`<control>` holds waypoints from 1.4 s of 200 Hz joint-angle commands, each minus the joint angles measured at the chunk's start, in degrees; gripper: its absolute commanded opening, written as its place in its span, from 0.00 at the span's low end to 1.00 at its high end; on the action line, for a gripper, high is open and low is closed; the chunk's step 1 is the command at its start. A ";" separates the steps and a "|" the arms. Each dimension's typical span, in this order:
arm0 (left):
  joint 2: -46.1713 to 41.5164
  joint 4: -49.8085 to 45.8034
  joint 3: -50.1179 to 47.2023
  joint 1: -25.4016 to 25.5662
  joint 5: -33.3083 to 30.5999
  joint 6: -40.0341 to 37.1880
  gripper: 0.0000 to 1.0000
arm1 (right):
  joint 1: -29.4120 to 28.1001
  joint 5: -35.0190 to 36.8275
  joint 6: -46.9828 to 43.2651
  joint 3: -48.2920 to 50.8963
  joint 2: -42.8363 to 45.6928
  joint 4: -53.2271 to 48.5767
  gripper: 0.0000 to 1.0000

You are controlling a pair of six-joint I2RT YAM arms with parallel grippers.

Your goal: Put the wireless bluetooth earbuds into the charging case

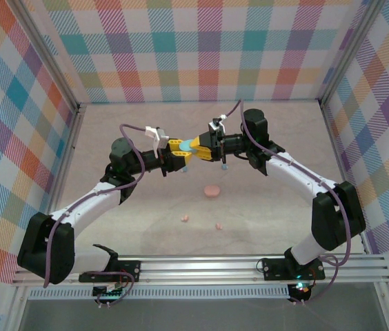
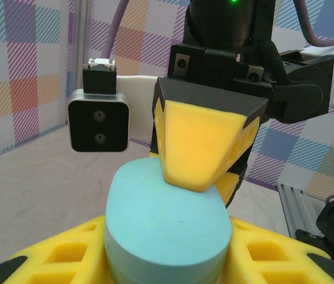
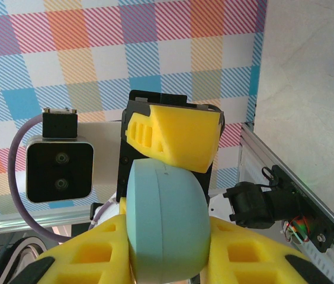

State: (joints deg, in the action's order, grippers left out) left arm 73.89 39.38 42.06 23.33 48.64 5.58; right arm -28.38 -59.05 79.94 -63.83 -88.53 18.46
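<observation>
Your left gripper (image 1: 180, 156) and right gripper (image 1: 201, 149) both pinch the blue charging case (image 1: 189, 145) aloft between them, probably to pass it from right to left.

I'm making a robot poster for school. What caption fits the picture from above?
The left end effector and right end effector grip one blue case together above the table.

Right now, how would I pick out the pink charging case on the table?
On the table, look just below where the two arms meet in the top view. The pink case lies there: a flat disc, much larger than the two pink buds nearer the arm bases.
</observation>
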 commanded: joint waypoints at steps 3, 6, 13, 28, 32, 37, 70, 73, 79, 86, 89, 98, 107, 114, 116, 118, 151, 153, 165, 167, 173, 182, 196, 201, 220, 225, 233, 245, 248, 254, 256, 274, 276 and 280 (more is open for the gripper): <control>-0.43 0.94 2.01 -0.22 1.81 0.13 0.24 | -0.09 -1.35 0.04 0.31 1.65 2.86 0.33; -0.61 0.68 2.04 -0.22 1.74 0.13 0.24 | -0.07 -1.34 -0.04 0.29 1.58 2.89 0.33; -0.96 -0.07 2.18 -0.22 1.72 -0.04 0.24 | -0.10 -1.46 -0.28 0.20 1.57 2.90 0.34; -1.96 -2.55 2.41 -0.22 1.52 -1.21 0.23 | -0.07 -1.48 -0.57 0.04 1.30 2.71 0.41; -2.26 -3.33 2.46 -0.22 1.48 -1.54 0.23 | -0.09 -1.51 -0.70 -0.02 1.27 2.72 0.43; -2.63 -4.34 2.55 -0.22 1.39 -2.05 0.23 | -0.06 -1.43 -0.88 -0.11 1.21 2.67 0.44; -5.01 -8.32 1.84 -0.22 0.11 -4.11 0.23 | -0.09 -0.81 -3.46 -1.30 1.21 0.39 0.52; -5.17 -8.61 1.76 -0.22 0.06 -4.24 0.23 | -0.05 -0.81 -4.01 -1.51 1.25 -0.24 0.52; -5.56 -9.02 1.56 -0.22 -0.05 -4.37 0.23 | -0.06 -0.64 -5.14 -1.99 1.33 -1.45 0.54; -5.90 -9.42 1.24 -0.22 -0.29 -4.45 0.23 | -0.06 -0.49 -6.42 -2.45 1.56 -2.62 0.55; -6.07 -9.67 1.14 -0.22 -0.46 -4.61 0.23 | -0.07 -0.42 -7.04 -2.59 1.67 -3.24 0.55; -6.55 -10.88 1.09 -0.22 -0.80 -5.11 0.23 | -0.01 -0.18 -8.43 -3.16 1.94 -4.76 0.57; -7.06 -11.87 0.94 -0.22 -0.99 -5.57 0.23 | -0.08 -0.11 -9.68 -3.67 2.17 -5.94 0.59; -7.40 -12.19 0.68 -0.22 -1.31 -5.72 0.23 | 0.03 -0.06 -11.06 -4.26 2.44 -7.31 0.60; -7.54 -12.21 0.66 -0.22 -1.39 -5.69 0.23 | 0.00 -0.05 -11.39 -4.41 2.52 -7.65 0.60; -7.66 -12.28 0.59 -0.22 -1.54 -5.74 0.23 | 0.00 -0.02 -11.81 -4.60 2.60 -8.09 0.60; -9.42 -12.89 -0.14 -0.22 -2.36 -5.69 0.23 | -0.04 1.80 -18.99 -6.71 4.19 -15.44 0.64; -9.45 -12.98 -0.14 -0.22 -2.35 -5.70 0.23 | -0.08 1.89 -19.37 -6.84 4.23 -15.79 0.64; -9.98 -13.57 -0.05 -0.22 -2.33 -5.70 0.23 | -0.06 2.46 -21.24 -7.43 4.70 -17.61 0.65; -10.03 -13.67 -0.03 -0.22 -2.35 -5.77 0.23 | -0.02 2.56 -21.52 -7.55 4.69 -18.05 0.65; -10.32 -13.92 -0.04 -0.22 -2.42 -5.83 0.23 | -0.03 2.83 -22.39 -7.77 4.85 -18.99 0.65; -10.60 -14.50 0.04 -0.22 -2.61 -6.00 0.23 | -0.01 3.29 -23.61 -8.13 5.09 -20.25 0.65; -11.11 -15.19 0.12 -0.22 -2.69 -6.22 0.23 | -0.04 3.72 -24.77 -8.24 5.54 -21.33 0.65; -11.28 -15.44 0.12 -0.22 -2.72 -6.28 0.23 | -0.01 3.88 -25.12 -8.24 5.64 -21.55 0.65; -11.81 -16.73 0.21 -0.22 -2.91 -6.72 0.23 | -0.01 4.30 -26.70 -8.67 6.23 -22.69 0.65; -12.05 -17.02 0.21 -0.22 -3.05 -6.81 0.23 | -0.01 4.52 -27.33 -8.88 6.34 -23.16 0.65; -12.34 -17.43 0.12 -0.22 -3.26 -7.02 0.23 | 0.00 4.91 -28.46 -9.36 6.68 -24.27 0.65; -12.84 -18.11 0.12 -0.22 -3.30 -7.32 0.23 | -0.01 5.79 -31.35 -10.18 7.37 -26.54 0.65; -13.01 -18.27 0.12 -0.20 -3.34 -7.45 0.23 | -0.01 6.00 -31.82 -10.33 7.46 -27.01 0.65; -13.21 -18.81 0.19 -0.13 -3.30 -7.59 0.23 | -0.02 6.50 -33.41 -10.78 7.94 -28.18 0.65; -13.30 -18.98 0.21 -0.13 -3.34 -7.67 0.23 | -0.01 6.78 -34.01 -10.92 8.11 -28.62 0.65; -13.91 -21.69 0.79 -0.13 -3.30 -8.95 0.23 | 0.01 9.39 -41.27 -12.82 9.68 -34.42 0.65; -14.00 -22.06 0.88 -0.13 -3.25 -9.11 0.23 | 0.05 9.57 -41.71 -12.90 9.77 -34.57 0.65; -14.11 -22.76 1.00 -0.05 -3.21 -9.49 0.23 | 0.00 10.53 -43.95 -13.18 10.22 -36.16 0.65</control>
State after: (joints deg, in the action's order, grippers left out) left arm 61.71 20.27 42.46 23.33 45.36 -1.17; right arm -28.40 -52.42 48.69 -72.88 -82.43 -9.23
